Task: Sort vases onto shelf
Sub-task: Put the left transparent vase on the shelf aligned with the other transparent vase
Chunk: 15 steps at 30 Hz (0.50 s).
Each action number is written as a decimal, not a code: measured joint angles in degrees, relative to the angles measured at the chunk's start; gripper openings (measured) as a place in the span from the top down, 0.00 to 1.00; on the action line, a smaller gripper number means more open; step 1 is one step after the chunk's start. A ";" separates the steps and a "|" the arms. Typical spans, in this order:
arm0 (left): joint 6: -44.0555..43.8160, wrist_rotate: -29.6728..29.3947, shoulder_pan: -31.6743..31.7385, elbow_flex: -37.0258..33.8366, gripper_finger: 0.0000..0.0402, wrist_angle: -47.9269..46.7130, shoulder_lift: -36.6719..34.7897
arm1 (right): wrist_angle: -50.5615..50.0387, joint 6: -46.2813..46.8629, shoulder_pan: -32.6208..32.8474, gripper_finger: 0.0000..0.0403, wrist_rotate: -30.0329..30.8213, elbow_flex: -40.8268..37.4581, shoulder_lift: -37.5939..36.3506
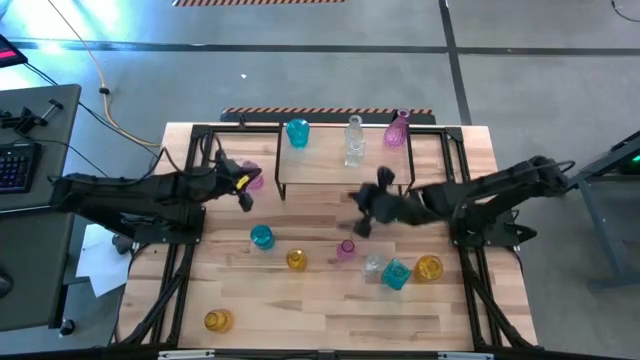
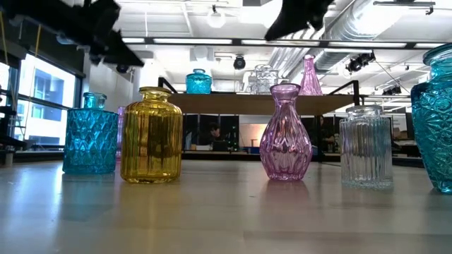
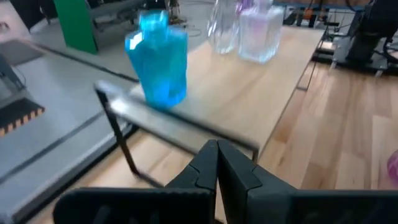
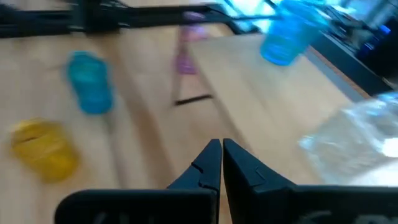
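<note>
Looking down: we see the shelf (image 1: 330, 165) at the far middle of the tabletop (image 1: 330, 310).
On the shelf: a teal vase (image 1: 297, 132), two clear vessels (image 1: 354, 141) and a pink vase (image 1: 398, 129).
On the tabletop: a teal jar (image 1: 262, 237), an amber jar (image 1: 296, 260), a small pink vase (image 1: 346, 249) and more near the front right.
Left gripper (image 1: 243, 192): fingers (image 3: 236, 171) pressed together, holding nothing, beside the shelf's left end.
Right gripper (image 1: 362, 212): fingers (image 4: 241, 165) together, holding nothing, just in front of the shelf.
</note>
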 joint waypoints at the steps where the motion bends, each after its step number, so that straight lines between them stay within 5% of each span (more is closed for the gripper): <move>1: -0.76 -0.04 0.00 -1.29 1.00 0.11 -0.54 | -0.39 0.26 -1.75 1.00 -0.09 0.00 0.00; 15: 3.19 5.22 0.02 -4.64 1.00 9.76 -1.64 | -0.88 7.10 -15.14 1.00 -2.35 0.04 1.25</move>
